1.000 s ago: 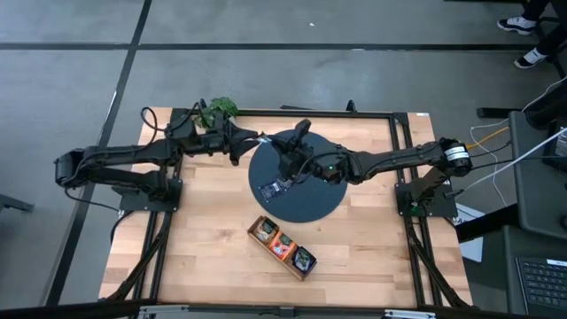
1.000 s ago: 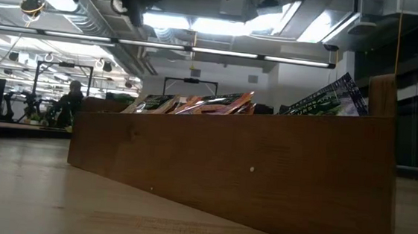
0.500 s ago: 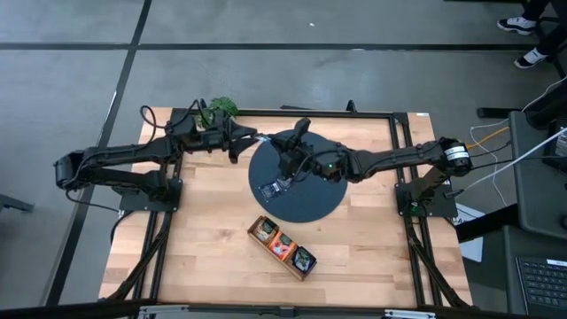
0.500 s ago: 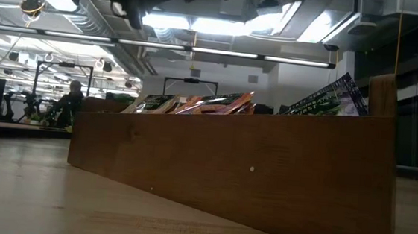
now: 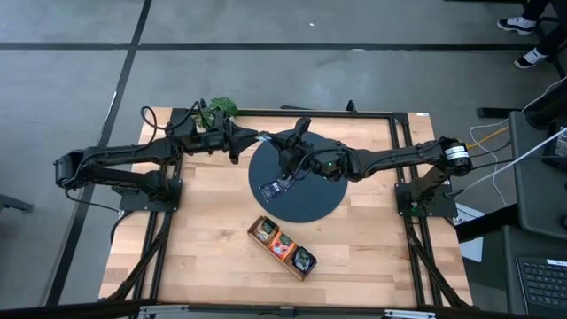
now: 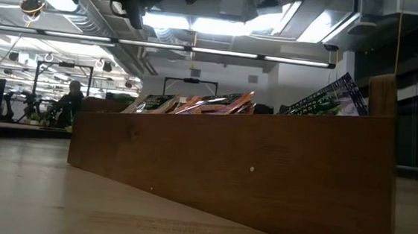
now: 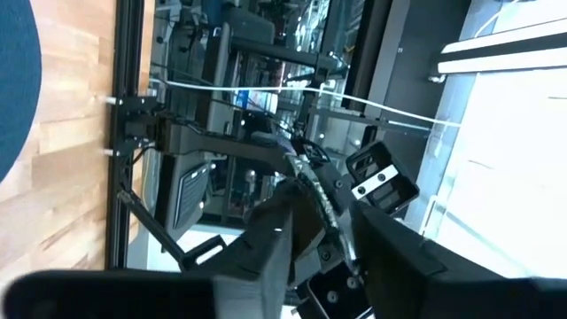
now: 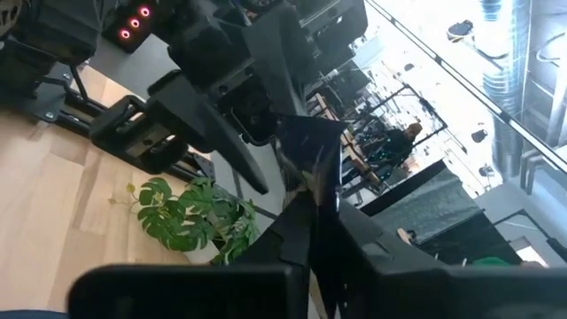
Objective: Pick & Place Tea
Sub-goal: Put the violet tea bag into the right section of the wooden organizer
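Observation:
Above the far edge of the dark round mat (image 5: 306, 202), my two grippers meet tip to tip. My right gripper (image 8: 321, 220) is shut on a dark tea sachet (image 8: 310, 159). My left gripper (image 7: 323, 244) is open; its fingers stand on either side of the same sachet (image 7: 316, 190), seen edge-on, with a gap still showing. In the high view the sachet (image 5: 264, 138) sits between the left gripper (image 5: 257, 137) and the right gripper (image 5: 275, 143). Another sachet (image 5: 273, 187) lies flat on the mat. More stand in the wooden tray (image 5: 282, 247). My right gripper pinches the sachet between its two fingers at the end nearest that hand (image 8: 314, 197). The fingers lie about level and come from the table's right. The sachet sticks out beyond the fingertips toward the left gripper, on edge and clear of the mat.
A leafy green plant (image 5: 220, 108) stands at the table's far edge, behind the left gripper. The tray's wooden wall (image 6: 249, 172) fills the low view, with sachet tops (image 6: 217, 103) above it. A person (image 6: 68, 102) is far off in the room.

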